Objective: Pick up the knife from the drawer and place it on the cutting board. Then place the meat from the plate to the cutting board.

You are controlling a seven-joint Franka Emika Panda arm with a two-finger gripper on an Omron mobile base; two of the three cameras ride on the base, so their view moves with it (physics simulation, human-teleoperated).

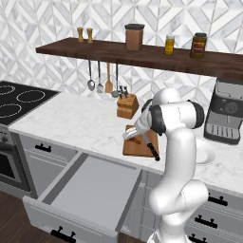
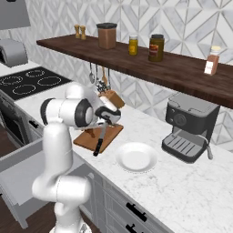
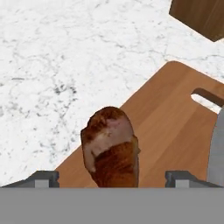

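Poised low over the cutting board (image 3: 175,127), the tool (image 3: 113,177) had its two fingers spread wide, one tip (image 3: 43,177) on either side of the meat (image 3: 111,148) and neither pressing it, so the piece sat released between them. Directly under the tool the meat stood on the near part of the board, close to the board's edge, where the marble tabletop (image 3: 57,65) began just to one side. Off to the other side of the tool, a pale grey strip, probably the knife's blade, ran along the board by its cut-out handle slot. From the base views the knife (image 2: 99,141) lay across the board (image 1: 137,146) with its black handle sticking out past the front edge, just beside the tool (image 1: 132,134). Beyond the tool stood the wooden knife block (image 1: 127,105). Well to one side of it, apart from the board, the white plate (image 2: 136,157) lay bare. Below and in front of the tool the drawer (image 1: 90,190) hung pulled out.
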